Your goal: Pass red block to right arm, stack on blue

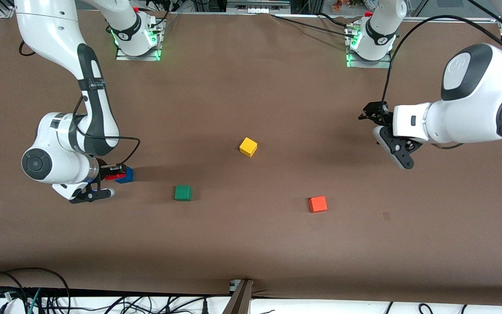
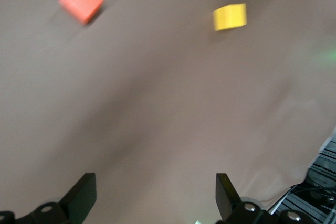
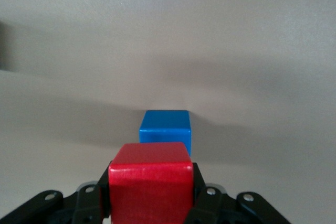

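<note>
My right gripper [image 1: 112, 176] is shut on the red block [image 1: 114, 176] low over the table at the right arm's end. The blue cube [image 1: 126, 175] sits on the table right beside the red block, partly hidden by it. In the right wrist view the red block [image 3: 149, 182] fills the space between the fingers [image 3: 89, 200], and the blue cube [image 3: 165, 129] lies just ahead of it and lower. I cannot tell if the two touch. My left gripper [image 1: 384, 134] hangs open and empty above the table at the left arm's end; its fingers [image 2: 84, 195] stand wide apart.
A yellow cube [image 1: 248, 147] lies mid-table, a green cube [image 1: 183, 192] nearer the camera, and an orange-red cube [image 1: 318, 204] toward the left arm's end. The left wrist view shows the orange-red cube [image 2: 81, 0] and the yellow cube [image 2: 230, 17].
</note>
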{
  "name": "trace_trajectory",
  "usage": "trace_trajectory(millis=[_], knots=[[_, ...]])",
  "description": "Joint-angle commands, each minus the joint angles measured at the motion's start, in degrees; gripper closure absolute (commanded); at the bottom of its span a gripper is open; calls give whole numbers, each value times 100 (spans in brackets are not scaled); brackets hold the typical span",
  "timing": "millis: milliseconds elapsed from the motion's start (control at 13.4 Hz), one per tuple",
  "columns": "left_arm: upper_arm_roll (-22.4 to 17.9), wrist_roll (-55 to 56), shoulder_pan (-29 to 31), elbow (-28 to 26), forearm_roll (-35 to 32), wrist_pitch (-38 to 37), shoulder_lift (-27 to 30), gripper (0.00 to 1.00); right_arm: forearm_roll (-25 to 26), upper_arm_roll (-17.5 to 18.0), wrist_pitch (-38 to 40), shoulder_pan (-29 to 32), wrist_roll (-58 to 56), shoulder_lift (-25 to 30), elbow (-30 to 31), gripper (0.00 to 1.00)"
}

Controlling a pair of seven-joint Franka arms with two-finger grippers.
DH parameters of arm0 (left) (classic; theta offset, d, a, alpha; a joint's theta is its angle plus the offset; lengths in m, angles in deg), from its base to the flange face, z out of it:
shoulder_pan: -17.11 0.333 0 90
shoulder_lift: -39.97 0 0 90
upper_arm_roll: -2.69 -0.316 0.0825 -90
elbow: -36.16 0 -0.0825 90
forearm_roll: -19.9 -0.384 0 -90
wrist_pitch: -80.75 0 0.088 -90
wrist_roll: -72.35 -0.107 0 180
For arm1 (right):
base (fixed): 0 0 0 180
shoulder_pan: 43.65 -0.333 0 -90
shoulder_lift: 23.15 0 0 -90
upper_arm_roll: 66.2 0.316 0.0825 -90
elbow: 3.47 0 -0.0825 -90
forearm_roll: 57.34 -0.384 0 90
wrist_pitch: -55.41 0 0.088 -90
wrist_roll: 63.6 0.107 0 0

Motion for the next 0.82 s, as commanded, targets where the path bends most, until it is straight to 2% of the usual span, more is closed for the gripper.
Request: trace_trajectory(millis=[0,224,448,598,747], knots=[[-49,979,-16,8,-546,-343,488,0,117,-53,-351,-94,20,230,441,81],[21,2445,-24,52,-1072,-606,884,0,117,-53,-782,-182,55,336,846,81],[4,3370,-33,507,-1171,-1263,973,0,117,-97,-1002,-279,81,397,1040,81],[-145,3444,-42,597,-1171,-1538,1103,0,126,-132,-1020,-288,81,415,1049,81],[-477,3408,-199,474,-1163,-1330,1324,0,126,-159,-1073,-288,81,424,1085,81]])
